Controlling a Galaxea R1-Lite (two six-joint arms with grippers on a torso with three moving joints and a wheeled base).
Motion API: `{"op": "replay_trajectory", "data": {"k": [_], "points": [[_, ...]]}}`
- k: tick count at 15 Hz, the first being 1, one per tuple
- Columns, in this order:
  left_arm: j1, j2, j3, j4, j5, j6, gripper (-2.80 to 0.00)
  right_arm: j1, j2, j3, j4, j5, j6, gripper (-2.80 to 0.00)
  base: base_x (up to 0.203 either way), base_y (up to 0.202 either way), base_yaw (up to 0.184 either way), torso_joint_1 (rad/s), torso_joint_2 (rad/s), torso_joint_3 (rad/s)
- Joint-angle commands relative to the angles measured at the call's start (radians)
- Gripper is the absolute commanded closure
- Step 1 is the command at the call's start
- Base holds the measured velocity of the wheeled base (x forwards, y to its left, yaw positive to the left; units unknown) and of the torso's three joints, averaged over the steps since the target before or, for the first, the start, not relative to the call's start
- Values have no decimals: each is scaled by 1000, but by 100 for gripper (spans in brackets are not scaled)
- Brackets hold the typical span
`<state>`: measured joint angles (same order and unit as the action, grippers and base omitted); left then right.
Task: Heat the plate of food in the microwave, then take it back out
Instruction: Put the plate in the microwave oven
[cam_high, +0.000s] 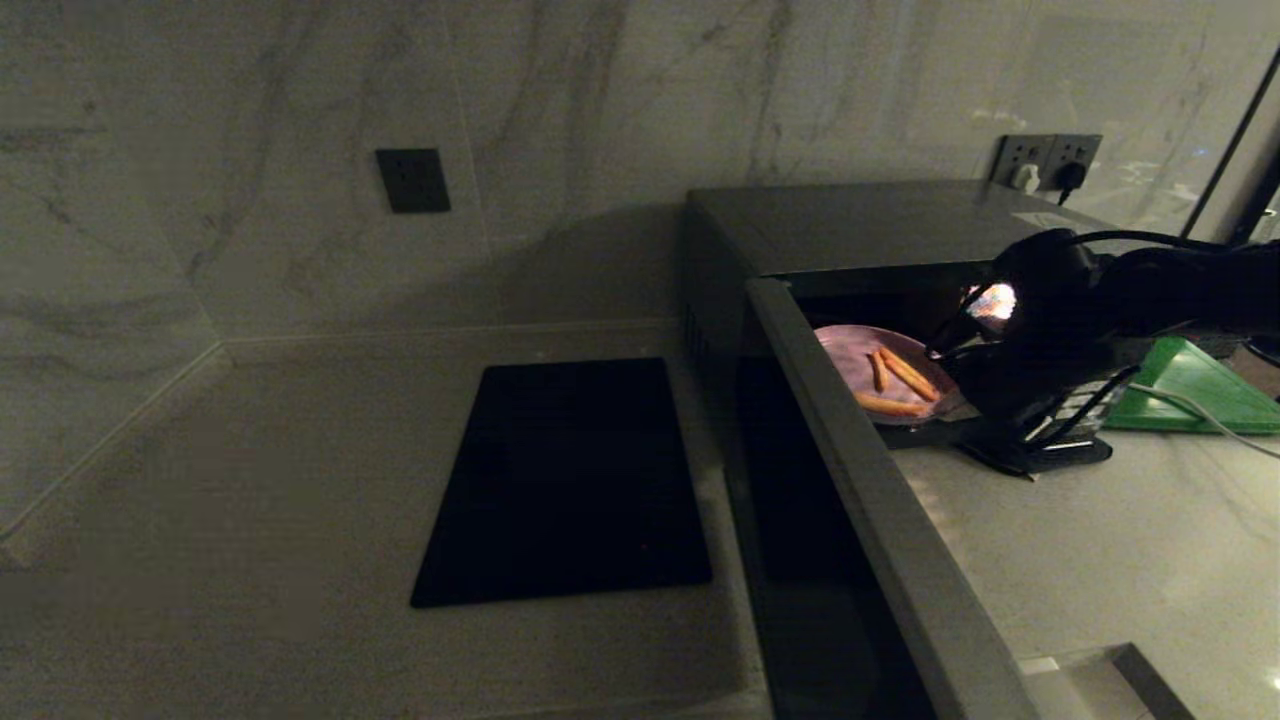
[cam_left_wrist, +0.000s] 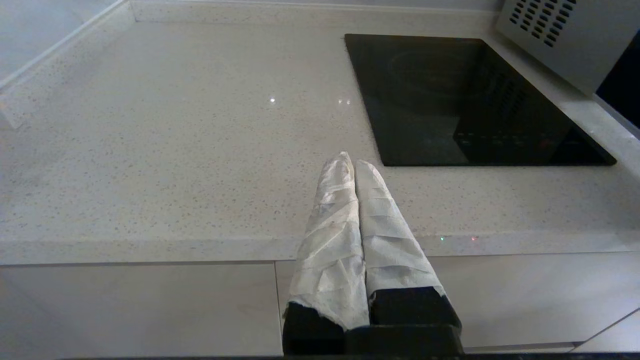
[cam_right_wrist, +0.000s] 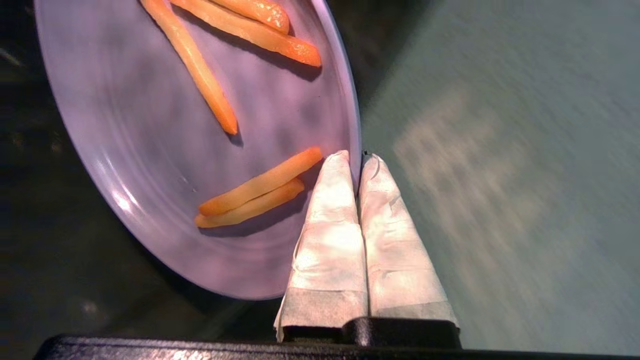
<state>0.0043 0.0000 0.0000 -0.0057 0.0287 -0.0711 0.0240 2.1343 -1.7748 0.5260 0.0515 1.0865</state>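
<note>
The pale lavender plate of food (cam_high: 860, 362) with its orange-tan sticks (cam_high: 905, 375) hangs at the mouth of the microwave (cam_high: 850, 215), whose door (cam_high: 880, 520) stands swung open toward me. My right gripper (cam_right_wrist: 359, 156) is shut on the plate's rim (cam_right_wrist: 355, 125), one wrapped finger over the plate and one under it. In the head view the right gripper's black body (cam_high: 1030, 350) covers the plate's right edge. My left gripper (cam_left_wrist: 350, 160) is shut and empty, parked over the counter's front edge.
A flat black cooktop (cam_high: 570, 480) lies on the counter left of the microwave. A green board (cam_high: 1195, 385) sits right of the microwave behind my right arm. Wall sockets (cam_high: 1045, 160) with a plugged cable are behind the oven. A white cable (cam_high: 1210, 420) crosses the counter.
</note>
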Motion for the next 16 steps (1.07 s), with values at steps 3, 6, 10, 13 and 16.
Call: {"op": "replay_trajectory", "data": {"k": [3,6,10,13,16], "points": [[0,2,0,0,0,-2,0,24,50,-50,-23,4,4,0,0,0,0,0,0,0],[0,2,0,0,0,-1,0,43,56,-52,-23,5,4,0,0,0,0,0,0,0],[0,2,0,0,0,-1,0,47,68,-43,-24,-1,5,0,0,0,0,0,0,0],[0,2,0,0,0,-1,0,47,87,-54,-26,-4,4,0,0,0,0,0,0,0],[0,2,0,0,0,-1,0,45,97,-54,-26,-4,4,0,0,0,0,0,0,0]]}}
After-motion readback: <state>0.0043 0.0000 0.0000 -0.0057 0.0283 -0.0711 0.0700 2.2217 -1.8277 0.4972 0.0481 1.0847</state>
